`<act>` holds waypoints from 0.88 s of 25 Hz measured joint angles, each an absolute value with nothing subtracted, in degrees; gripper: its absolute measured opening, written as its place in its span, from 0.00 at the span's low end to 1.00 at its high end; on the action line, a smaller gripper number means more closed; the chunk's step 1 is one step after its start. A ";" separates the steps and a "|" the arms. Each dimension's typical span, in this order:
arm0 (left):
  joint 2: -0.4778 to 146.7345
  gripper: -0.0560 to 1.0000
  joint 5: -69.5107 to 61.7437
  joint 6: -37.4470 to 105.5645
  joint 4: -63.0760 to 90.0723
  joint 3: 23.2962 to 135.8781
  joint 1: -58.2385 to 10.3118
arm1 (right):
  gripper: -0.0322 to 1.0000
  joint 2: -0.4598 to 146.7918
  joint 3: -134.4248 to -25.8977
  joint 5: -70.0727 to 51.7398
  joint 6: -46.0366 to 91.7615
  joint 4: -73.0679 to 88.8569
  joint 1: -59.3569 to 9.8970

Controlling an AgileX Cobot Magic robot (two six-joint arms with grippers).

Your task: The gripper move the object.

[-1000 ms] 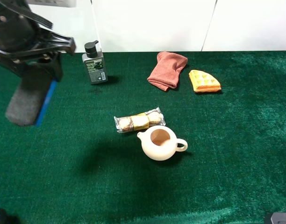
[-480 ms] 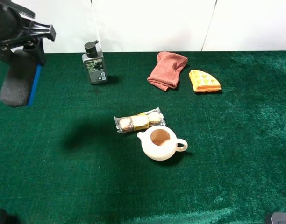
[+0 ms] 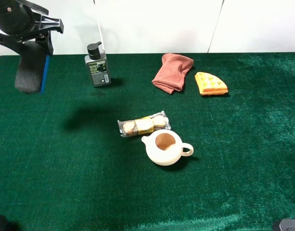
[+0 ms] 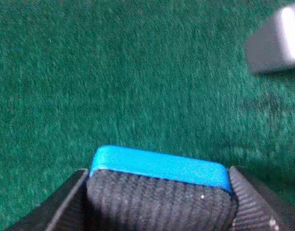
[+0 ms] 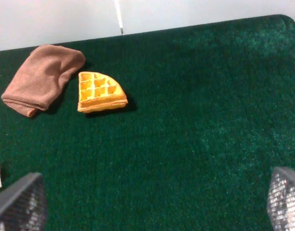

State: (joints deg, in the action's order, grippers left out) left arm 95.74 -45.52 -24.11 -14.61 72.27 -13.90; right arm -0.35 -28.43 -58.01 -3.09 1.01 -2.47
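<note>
Left wrist view crops left gripper [image 4: 157, 202], jaws clenched on the object [image 4: 157, 166].

Left pincer [image 3: 34, 49] hangs raised at far left, clamped on the object [image 3: 29, 74]; right pincer [image 5: 151, 199] gapes wide.

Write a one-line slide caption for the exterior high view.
Left pincer holds the felt eraser block above the far-left corner of the green table, near the pump bottle.

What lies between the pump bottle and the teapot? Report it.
A clear-wrapped snack pack lies there, right by the teapot; toward the pump bottle only bare green cloth. Seen in the exterior high view.
</note>
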 joint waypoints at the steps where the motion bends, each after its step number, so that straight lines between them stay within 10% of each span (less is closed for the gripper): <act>1: 96.55 0.61 -44.94 -24.15 -14.72 72.75 -13.23 | 0.70 -0.35 -28.43 -58.01 -3.09 1.01 -2.47; 22: 108.93 0.61 -27.82 -24.85 -16.25 73.53 -10.18 | 0.70 -0.35 -28.43 -58.08 -3.09 1.01 -2.47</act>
